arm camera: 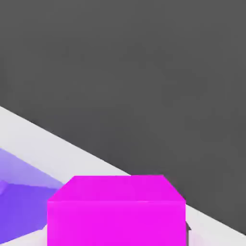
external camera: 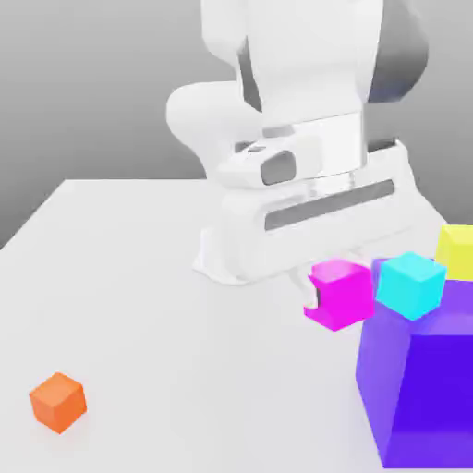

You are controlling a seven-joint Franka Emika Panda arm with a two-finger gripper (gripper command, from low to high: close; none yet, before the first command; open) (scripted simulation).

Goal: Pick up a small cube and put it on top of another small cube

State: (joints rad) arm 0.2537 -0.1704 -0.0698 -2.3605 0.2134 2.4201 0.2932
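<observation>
The gripper point(external camera: 319, 294) is clamped tight on the small plain magenta-pink cube point(external camera: 341, 293), held off the white table point(external camera: 139, 277) at centre-right of the exterior view, beside the huge purple cube point(external camera: 425, 379). Carry it level toward the small orange cube point(external camera: 57, 402), lower left, and centre it before lowering.

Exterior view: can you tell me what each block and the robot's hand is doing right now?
hand: shut on the magenta cube.
magenta cube: held up off the table, beside the purple block.
orange cube: sitting alone on the table, nothing on top.
purple block: resting on the table, big, untouched.
cyan cube: resting by the purple block's top edge.
yellow cube: behind the cyan one, partly hidden.
</observation>
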